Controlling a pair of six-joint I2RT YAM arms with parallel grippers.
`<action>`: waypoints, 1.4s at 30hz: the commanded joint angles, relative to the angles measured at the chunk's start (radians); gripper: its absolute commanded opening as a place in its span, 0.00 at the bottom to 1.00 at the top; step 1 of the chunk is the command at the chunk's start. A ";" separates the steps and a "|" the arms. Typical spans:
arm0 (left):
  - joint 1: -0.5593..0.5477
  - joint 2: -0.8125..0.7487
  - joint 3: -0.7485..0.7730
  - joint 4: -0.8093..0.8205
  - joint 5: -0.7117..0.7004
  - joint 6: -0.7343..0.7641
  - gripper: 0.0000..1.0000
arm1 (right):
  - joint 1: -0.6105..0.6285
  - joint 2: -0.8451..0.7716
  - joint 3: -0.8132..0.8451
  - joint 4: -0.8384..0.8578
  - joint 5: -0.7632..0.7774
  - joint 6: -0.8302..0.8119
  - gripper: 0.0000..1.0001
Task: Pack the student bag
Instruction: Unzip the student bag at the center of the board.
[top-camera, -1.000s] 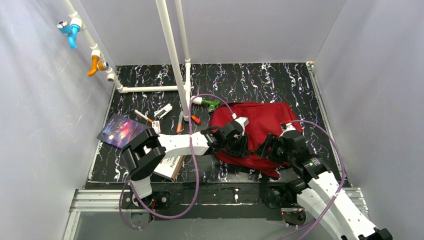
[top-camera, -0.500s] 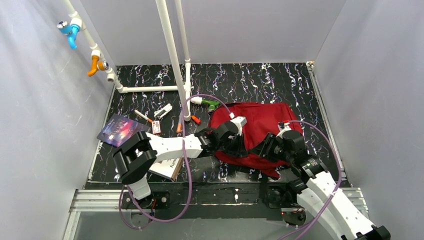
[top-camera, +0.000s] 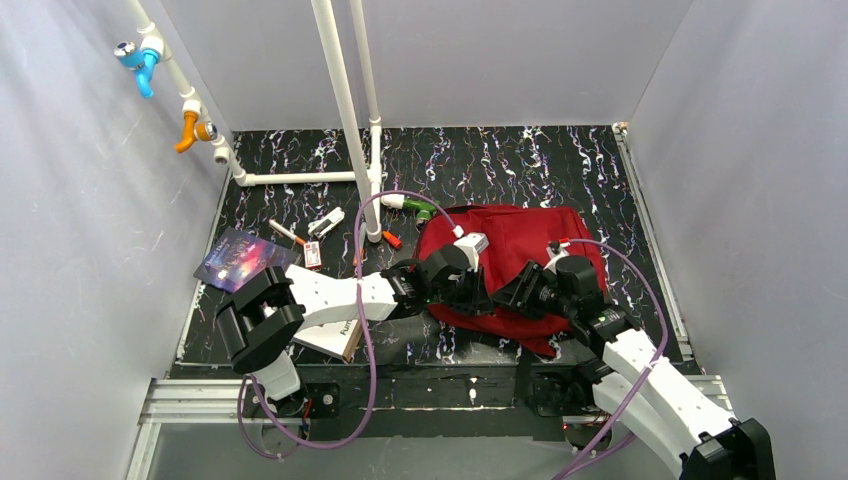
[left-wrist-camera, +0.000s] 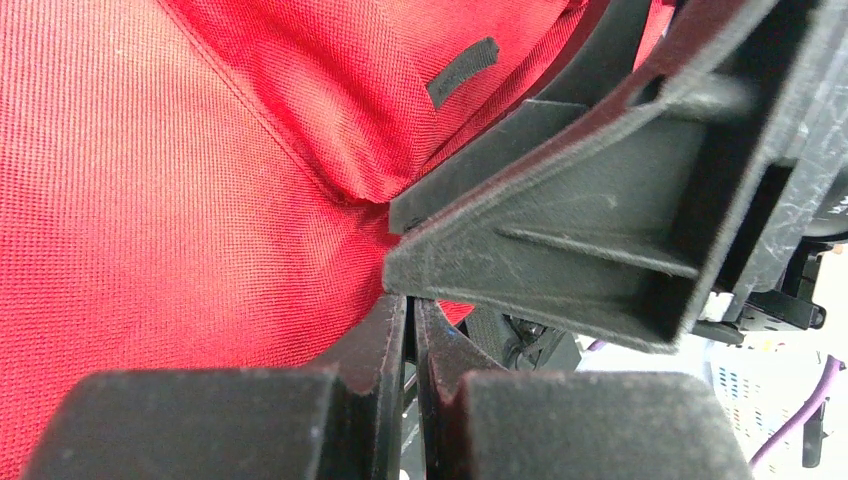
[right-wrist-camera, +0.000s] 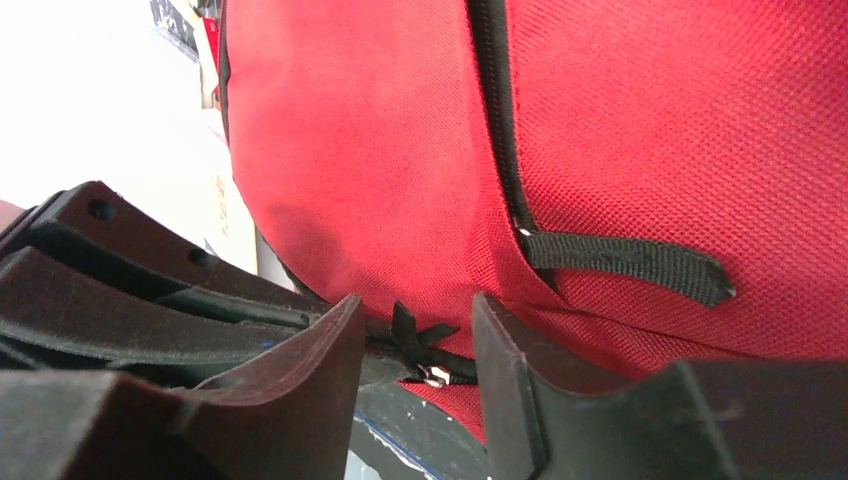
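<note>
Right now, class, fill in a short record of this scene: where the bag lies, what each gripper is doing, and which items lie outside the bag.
bag: student bag lies flat on the table, right of centre
left gripper: left gripper shut, tip against the bag's red fabric
right gripper: right gripper open, fingers either side of a black zipper pull
outside bag: dark book and pens on the table's left part

Student bag (top-camera: 520, 240): large dark-red backpack, black zipper trim, lying flat, right of centre.
</note>
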 joint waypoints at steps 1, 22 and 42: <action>0.001 -0.052 0.001 0.011 0.008 0.006 0.00 | -0.001 -0.041 0.027 0.041 -0.036 -0.014 0.57; 0.000 -0.032 0.016 0.011 0.023 -0.012 0.00 | -0.001 0.043 0.115 -0.041 -0.031 -0.207 0.43; 0.001 -0.041 0.016 -0.004 -0.001 -0.009 0.08 | -0.001 -0.024 0.090 -0.084 -0.012 -0.198 0.01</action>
